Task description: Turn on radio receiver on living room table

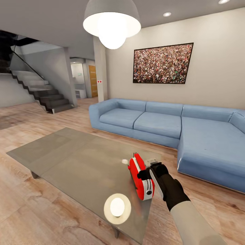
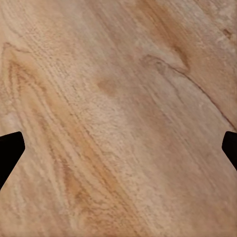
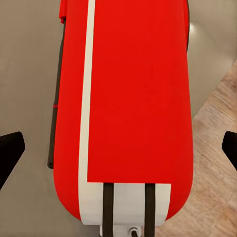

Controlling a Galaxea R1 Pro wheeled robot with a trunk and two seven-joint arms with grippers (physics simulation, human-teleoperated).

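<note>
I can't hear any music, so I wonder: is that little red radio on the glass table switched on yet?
Cannot tell. The radio receiver shows no light or display, and its knobs are too small to read. The right gripper is at it.

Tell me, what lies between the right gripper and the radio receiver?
Nothing. In the right wrist view the right gripper is open, and the radio receiver sits directly before it on the table.

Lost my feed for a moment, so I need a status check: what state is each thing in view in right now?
radio receiver: on its side near the table's edge, straddled by the right gripper, untouched.
table: standing, glossy top reflecting the lamp.
right gripper: open, fingers spread either side of the radio.
left gripper: open, over bare wood floor.
pendant lamp: lit.
sofa: unoccupied.
</note>
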